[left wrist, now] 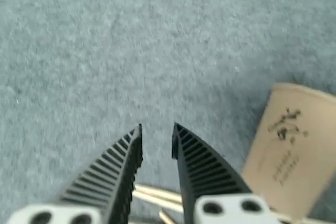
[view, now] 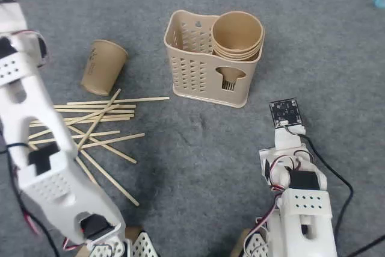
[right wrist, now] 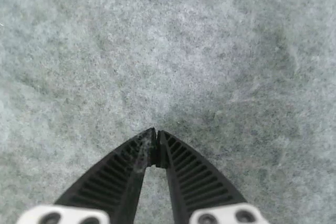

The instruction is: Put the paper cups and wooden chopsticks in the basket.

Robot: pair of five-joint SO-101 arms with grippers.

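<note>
The task is partly done. A nested stack of cups (view: 237, 33) already stands upright in the basket (view: 207, 79), at its end nearer the right arm; the other end looks empty from above. One loose cup (view: 103, 67) lies on its side on the grey counter (view: 198, 161), well apart from the basket on the left arm's side. None of the chopsticks (view: 96, 118) are in yet: they lie scattered and crossed in a loose pile just beside that cup. So one cup and the whole pile are left to move. The left fingers (left wrist: 118, 169) hang over the counter with a narrow gap between them and nothing in it, chopsticks beneath them and the loose cup close by. The right fingers (right wrist: 184, 174) are pressed together at the tips, empty, over bare counter near the basket's foot.
</note>
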